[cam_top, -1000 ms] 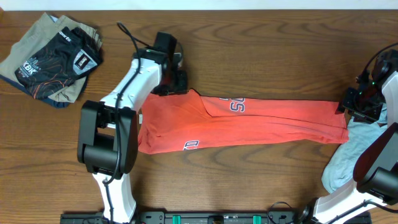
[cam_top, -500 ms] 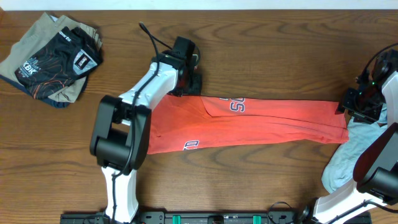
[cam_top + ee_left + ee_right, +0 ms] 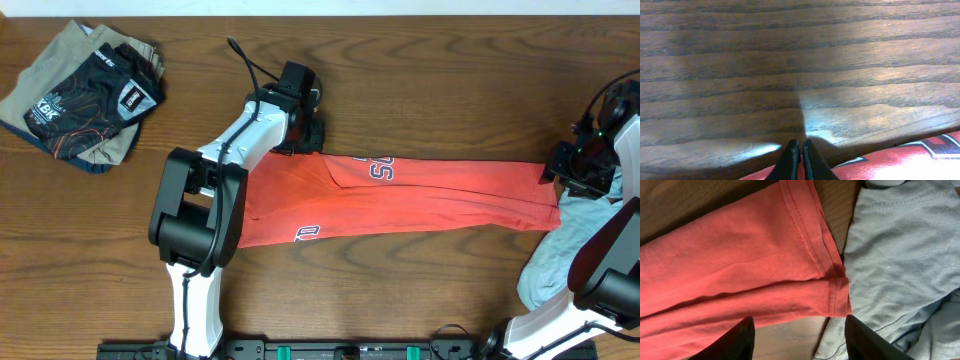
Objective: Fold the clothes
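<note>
The coral-red T-shirt (image 3: 420, 195) lies folded into a long band across the table, with part of its pale lettering (image 3: 376, 168) showing. My left gripper (image 3: 300, 140) sits at the band's far edge, towards the left. In the left wrist view its gripper (image 3: 801, 150) is shut, with a sliver of red shirt (image 3: 905, 162) pinched between the jaws. My right gripper (image 3: 565, 175) hovers over the shirt's right end. In the right wrist view it (image 3: 800, 322) stands open above the red hem (image 3: 730, 265), beside the pale blue-grey garment (image 3: 900, 255), which lies crumpled at the right edge (image 3: 550, 260).
A pile of folded dark and khaki clothes (image 3: 85, 95) sits at the back left corner. The table's back edge (image 3: 400, 8) runs along the top. Bare wood (image 3: 420, 290) lies in front of the shirt.
My left arm has swung right along the shirt's far edge, and its jaws have closed on the fabric. The right arm has not moved.
</note>
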